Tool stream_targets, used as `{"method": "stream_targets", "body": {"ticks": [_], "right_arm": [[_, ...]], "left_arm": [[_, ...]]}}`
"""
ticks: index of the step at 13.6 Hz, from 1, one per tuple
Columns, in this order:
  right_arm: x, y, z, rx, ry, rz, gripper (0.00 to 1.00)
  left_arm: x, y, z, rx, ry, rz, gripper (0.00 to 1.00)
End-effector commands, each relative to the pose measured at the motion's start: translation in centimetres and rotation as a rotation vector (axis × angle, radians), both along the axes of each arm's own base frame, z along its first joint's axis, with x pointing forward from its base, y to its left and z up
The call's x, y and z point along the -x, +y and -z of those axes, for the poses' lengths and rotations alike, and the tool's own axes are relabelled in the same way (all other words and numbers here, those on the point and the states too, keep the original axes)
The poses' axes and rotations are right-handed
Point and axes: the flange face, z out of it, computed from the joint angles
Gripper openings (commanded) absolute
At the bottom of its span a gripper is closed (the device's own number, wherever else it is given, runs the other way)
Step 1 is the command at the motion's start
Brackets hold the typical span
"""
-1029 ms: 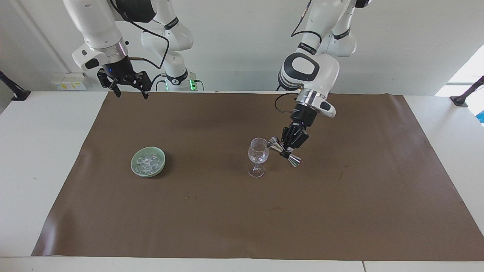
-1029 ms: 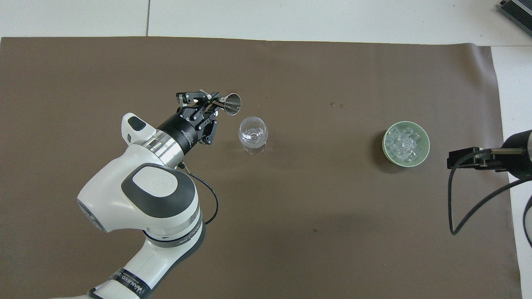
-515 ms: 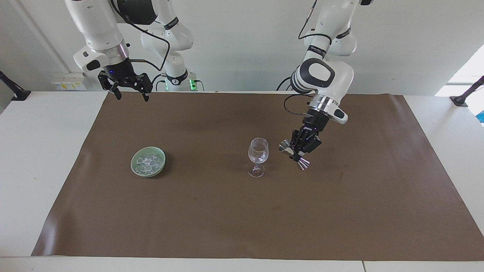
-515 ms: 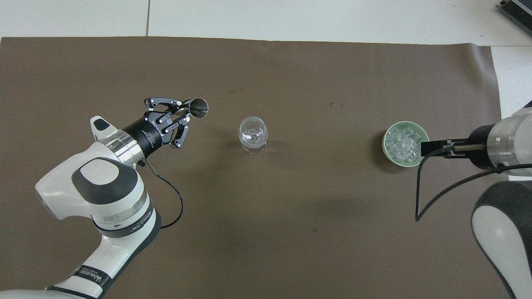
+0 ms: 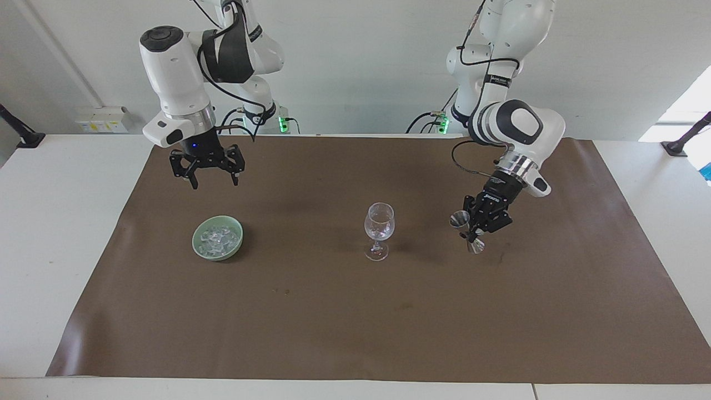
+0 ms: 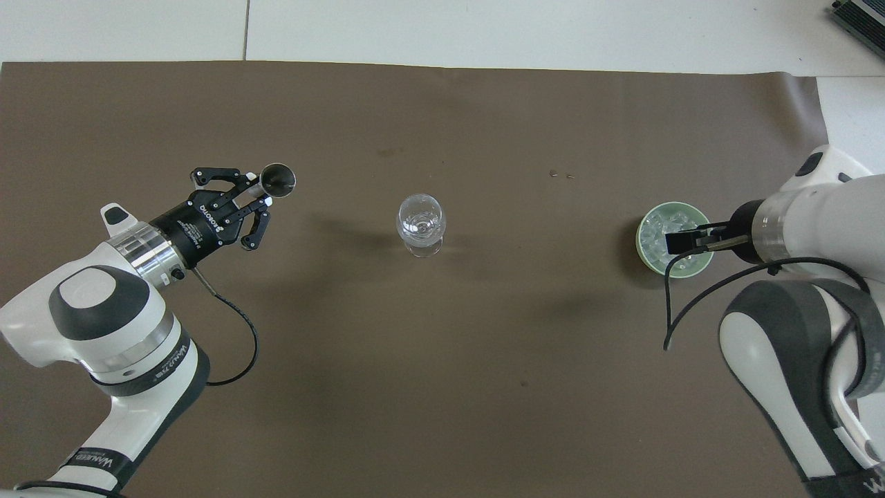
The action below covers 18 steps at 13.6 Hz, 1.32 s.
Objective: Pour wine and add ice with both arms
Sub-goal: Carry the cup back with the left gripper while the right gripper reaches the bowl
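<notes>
The right gripper (image 5: 211, 180) is held spread wide, pointing down over the green bowl (image 5: 239, 244). In the bowl the ice (image 5: 217, 238) is heaped (small clear, glassy lumps). A metal jigger (image 5: 466, 232) is clenched in the left gripper (image 5: 479, 225), tilted low over the brown mat (image 5: 355, 333), beside the wine glass (image 5: 379, 225).

In the overhead view, the right gripper (image 6: 681, 242) hides part of your ice (image 6: 657, 238); both arms run off the bottom edge.

A white table (image 5: 66, 233) carries a brown mat (image 5: 355, 322) bearing a green bowl (image 5: 195, 244) and a wine glass (image 5: 379, 229).
</notes>
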Motion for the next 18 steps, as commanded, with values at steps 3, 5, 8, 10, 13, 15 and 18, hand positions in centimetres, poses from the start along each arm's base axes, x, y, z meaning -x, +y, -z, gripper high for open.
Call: {"method": "stream_targets", "body": {"ticks": [3,5,8,10,13,15,18], "right_arm": [[-2.3,-1.5,6.1,0.014,-0.009,-0.057,1.00],[-2.6,-2.6,9.1,0.019,0.029,-0.064,1.00],[-3.2,-3.8,11.5,0.021,0.031,-0.053,1.00],[-3.2,-4.4,12.6,0.022,0.050,-0.042,1.00],[-3.2,-4.4,13.5,0.026,0.067,-0.053,1.00],[-2.6,-4.3,14.3,0.025,0.085,-0.056,0.92],[-2.4,-4.3,14.5,0.026,0.095,-0.060,0.71]], "left_arm": [[-0.3,4.3,-1.4,0.161,0.082,-0.105,0.00],[-0.9,4.8,-2.3,0.224,0.117,-0.131,0.00],[-2.7,5.2,-4.0,0.258,0.211,-0.107,0.00],[-3.6,6.2,-5.0,0.241,0.275,-0.048,0.00],[-3.8,8.3,-5.6,0.312,0.321,0.047,0.00],[-4.4,10.2,-5.2,0.308,0.337,0.093,0.00],[-4.9,12.5,-4.3,0.290,0.364,0.153,0.00]]}}
